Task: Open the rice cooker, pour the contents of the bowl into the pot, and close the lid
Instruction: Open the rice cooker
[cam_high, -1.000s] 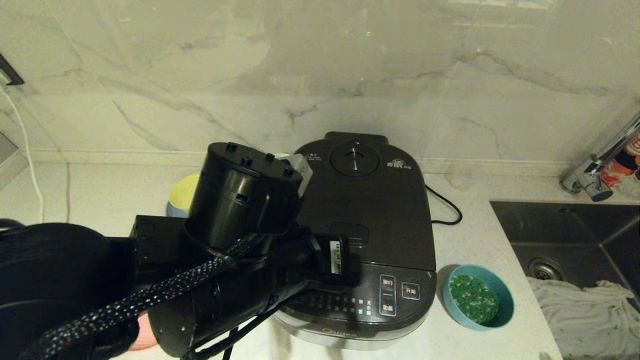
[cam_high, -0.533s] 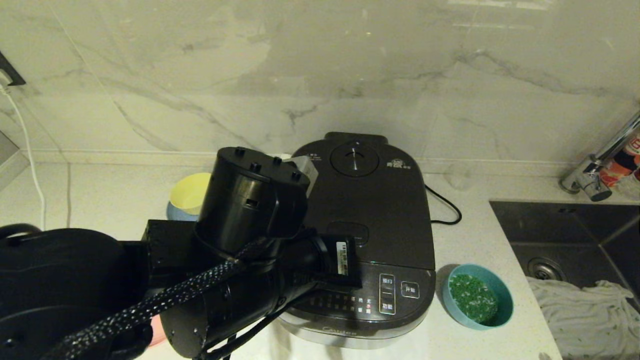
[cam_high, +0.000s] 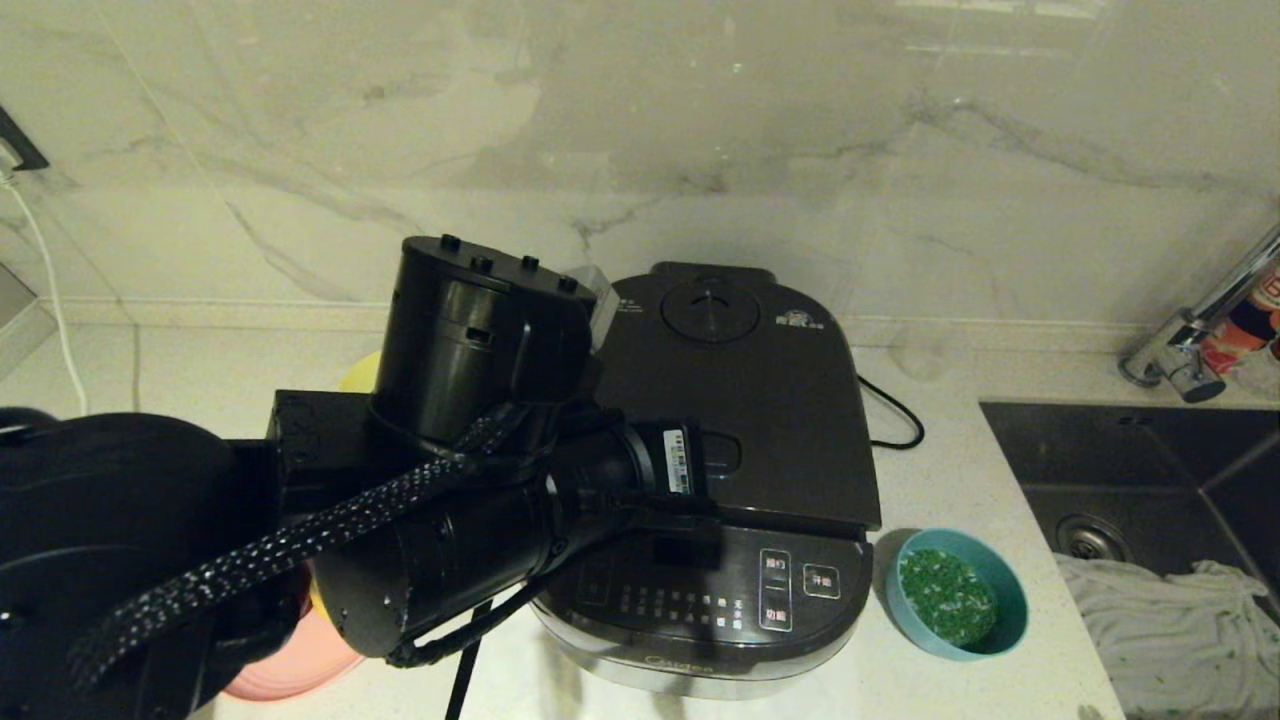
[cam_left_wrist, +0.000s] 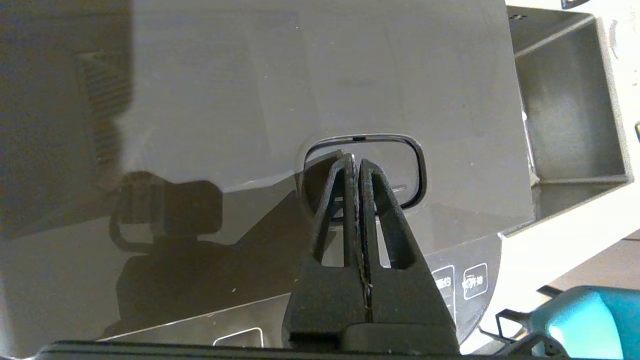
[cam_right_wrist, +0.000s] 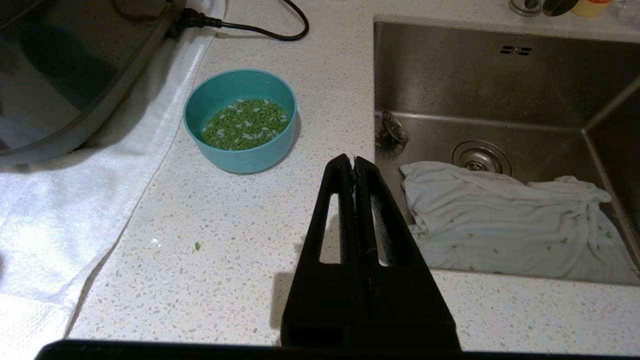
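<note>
The left claw (cam_left_wrist: 356, 162), fingers pressed together, sits at the lid's (cam_high: 750, 400) latch button (cam_left_wrist: 362, 172), seemingly touching it, the bowl (cam_high: 957, 595) off to its right.

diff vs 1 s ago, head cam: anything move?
The lid has popped up at its front edge, leaving a gap above the control panel. The left claw, shut, sits at the latch button, and its arm has lifted slightly. Unchanged: the rice cooker, the bowl with the contents, and the right claw, shut and parked above the counter.
</note>
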